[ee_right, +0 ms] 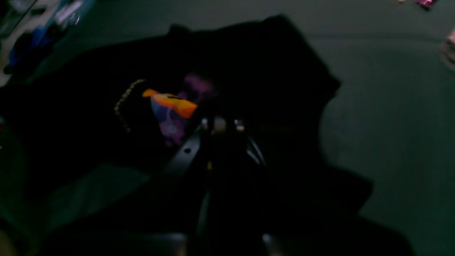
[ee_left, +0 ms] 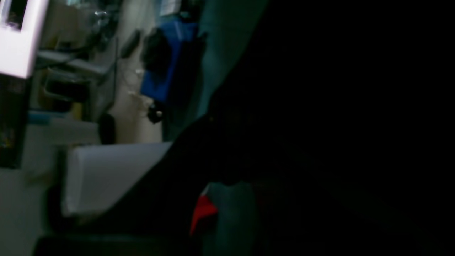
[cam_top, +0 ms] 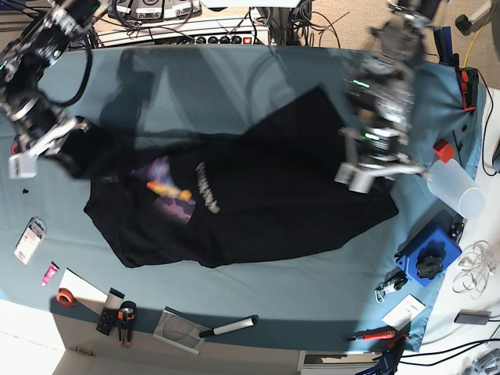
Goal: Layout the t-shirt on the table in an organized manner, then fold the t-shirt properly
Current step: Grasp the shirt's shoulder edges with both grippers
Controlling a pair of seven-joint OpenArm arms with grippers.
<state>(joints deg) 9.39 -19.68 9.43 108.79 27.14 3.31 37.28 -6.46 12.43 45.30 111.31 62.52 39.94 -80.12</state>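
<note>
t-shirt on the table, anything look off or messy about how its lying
Yes. The t-shirt is not spread flat: it lies bunched and slanted across the table, with its printed graphic crumpled into folds near the base view's left end. Nothing looks torn or spilled.

Both arms [cam_top: 380,101] are rocking black and silver-grey housings with black cables looping around; green lights are glowing at 2 o'clock.

Black t-shirt [cam_top: 258,195] rumpled, graphic creased, spread unevenly across teal table [cam_top: 234,86].
</note>
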